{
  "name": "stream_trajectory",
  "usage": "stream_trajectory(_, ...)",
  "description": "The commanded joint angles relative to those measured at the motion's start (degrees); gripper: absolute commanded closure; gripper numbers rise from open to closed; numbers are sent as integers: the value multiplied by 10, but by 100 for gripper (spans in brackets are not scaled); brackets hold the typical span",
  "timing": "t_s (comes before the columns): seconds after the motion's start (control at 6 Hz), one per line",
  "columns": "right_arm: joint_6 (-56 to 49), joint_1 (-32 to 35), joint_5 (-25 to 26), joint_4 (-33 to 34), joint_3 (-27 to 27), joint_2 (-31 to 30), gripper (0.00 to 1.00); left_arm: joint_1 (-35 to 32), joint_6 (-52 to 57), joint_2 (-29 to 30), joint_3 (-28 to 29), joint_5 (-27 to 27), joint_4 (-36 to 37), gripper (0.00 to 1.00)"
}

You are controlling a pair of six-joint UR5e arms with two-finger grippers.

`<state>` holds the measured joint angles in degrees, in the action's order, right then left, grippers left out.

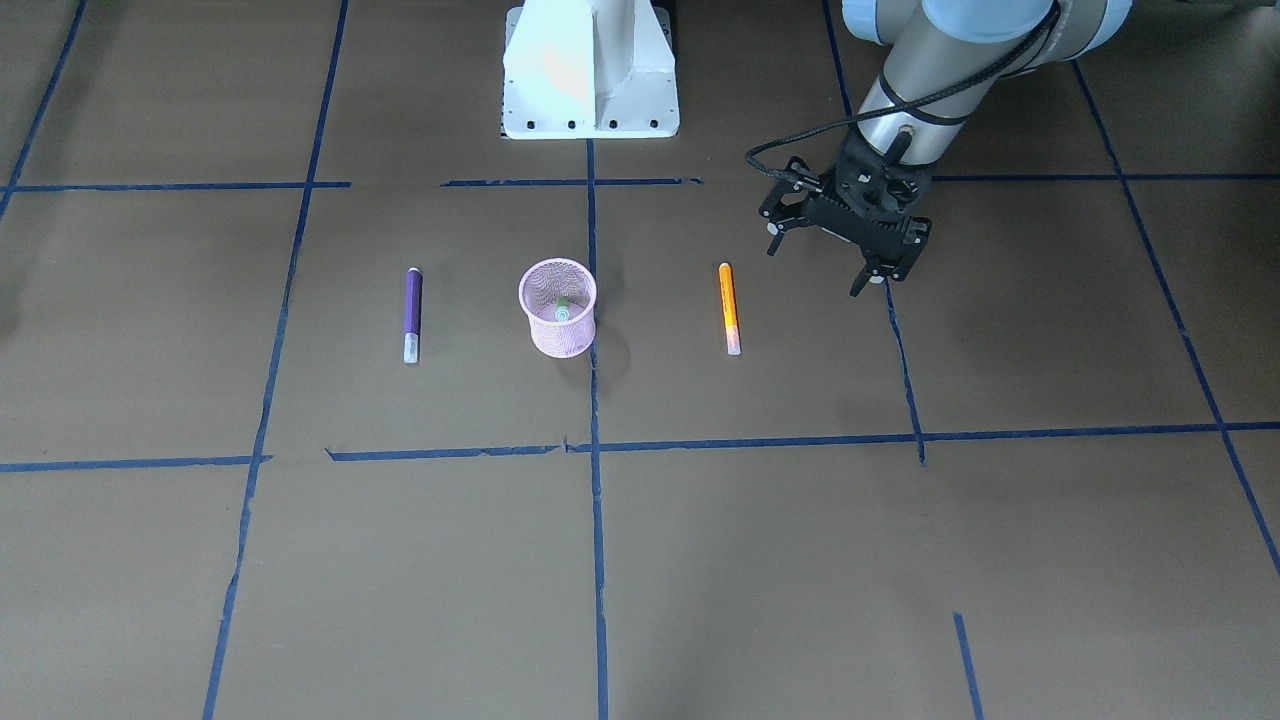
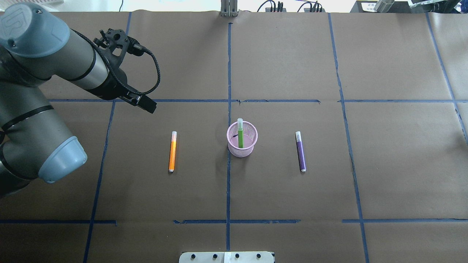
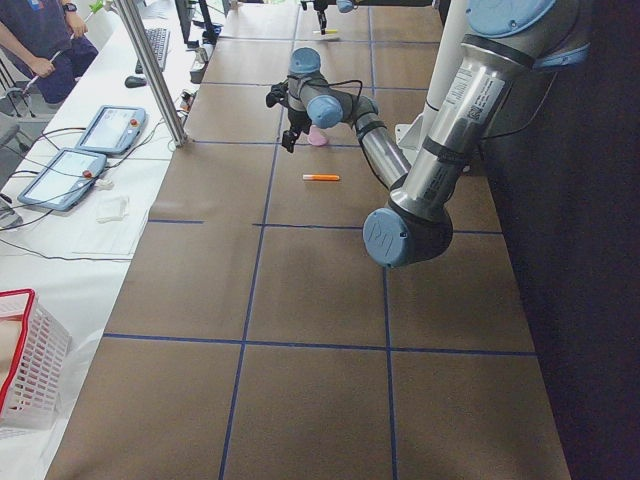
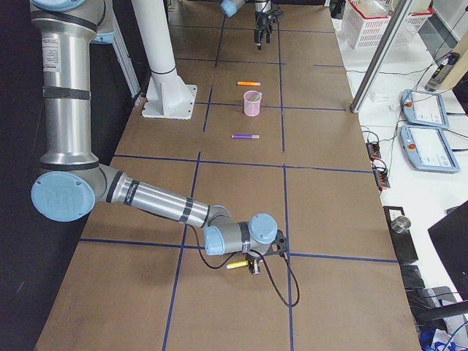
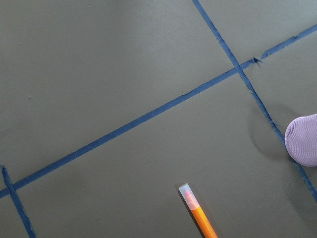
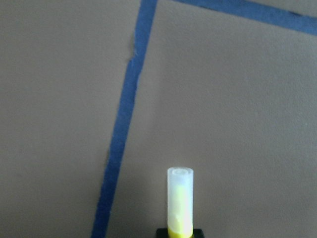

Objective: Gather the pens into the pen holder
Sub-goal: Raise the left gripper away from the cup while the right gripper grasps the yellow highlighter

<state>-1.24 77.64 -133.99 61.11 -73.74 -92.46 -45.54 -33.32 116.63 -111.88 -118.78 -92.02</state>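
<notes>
Brown paper [image 2: 292, 54], marked into squares by blue tape lines [image 2: 228, 73], is spread over the desk [image 2: 402, 164]. The pink wire-mesh pen holder [image 2: 237, 151] is set upright at the middle of the desk, on the central tape line. The green pen [image 2: 240, 137] is stood inside it, with its whitish cap above the rim. The orange pen [image 2: 172, 151] is laid flat toward the desk's left end and the purple pen [image 2: 301, 155] toward its right end. Each is well apart from the holder, and they lie parallel, with the cap ends turned to the edge far from the robot.

The left fingers [image 1: 866, 277] are spread open and held above the desk, apart from the orange pen, on its side toward the left end. In the left wrist view only the orange pen's cap end and part of the holder's wall are caught.

The right fingers [image 4: 253, 268] are seen low near the desk's right end, well apart from the other things, and are closed on a yellow pen [image 6: 180, 203]. In the right wrist view, black finger parts are seen tight against both sides of its barrel. The pen is held about level, close to the paper; whether it touches cannot be told.
</notes>
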Motion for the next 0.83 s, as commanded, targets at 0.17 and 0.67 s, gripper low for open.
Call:
stream_trajectory(0.17,76,1,-10,-61,-164,-16,100,1,-1,0,0,0,0,0)
stream_trajectory(0.67,174,-70,-8,-63,-291,85,99,2,-1,1,3,0,0,0)
